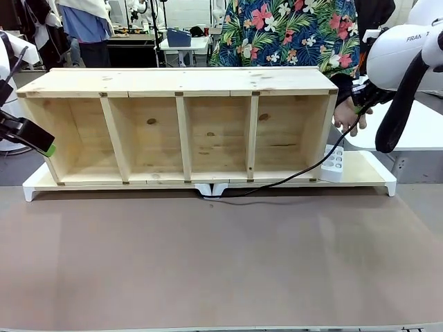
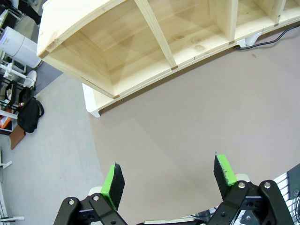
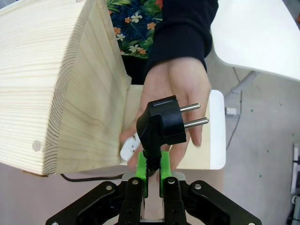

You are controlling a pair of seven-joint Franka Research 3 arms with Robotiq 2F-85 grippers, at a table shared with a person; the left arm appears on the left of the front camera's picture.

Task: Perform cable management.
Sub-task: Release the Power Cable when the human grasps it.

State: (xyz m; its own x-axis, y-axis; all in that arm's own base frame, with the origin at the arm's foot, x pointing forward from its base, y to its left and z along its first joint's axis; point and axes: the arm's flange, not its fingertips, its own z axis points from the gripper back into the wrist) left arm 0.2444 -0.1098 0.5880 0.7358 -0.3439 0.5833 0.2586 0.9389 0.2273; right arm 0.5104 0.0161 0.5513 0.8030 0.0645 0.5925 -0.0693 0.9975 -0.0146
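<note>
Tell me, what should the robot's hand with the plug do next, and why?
Probably ease the plug forward into the person's open palm and let go. The right hand is shut on the cable just below the plug, and the palm waits right behind it, beside the wooden shelf.

White arms; each black tool (image 2: 169, 180) has green pads and silver screws. The person (image 1: 291, 31) wears a floral shirt with dark sleeves.

Item count:
- Wooden shelf unit (image 1: 183, 83): one, with four open compartments.
- Pale wood base stands with white feet under the shelf: two.
- White power strip (image 1: 333, 163): one.
- Cable (image 1: 277, 183): one, ending in one plug (image 3: 162, 121) with two metal pins.
- Person's hand (image 3: 180, 89): one.
- Grippers: two, the left gripper (image 2: 169, 180) and the right gripper (image 3: 152, 168).
</note>
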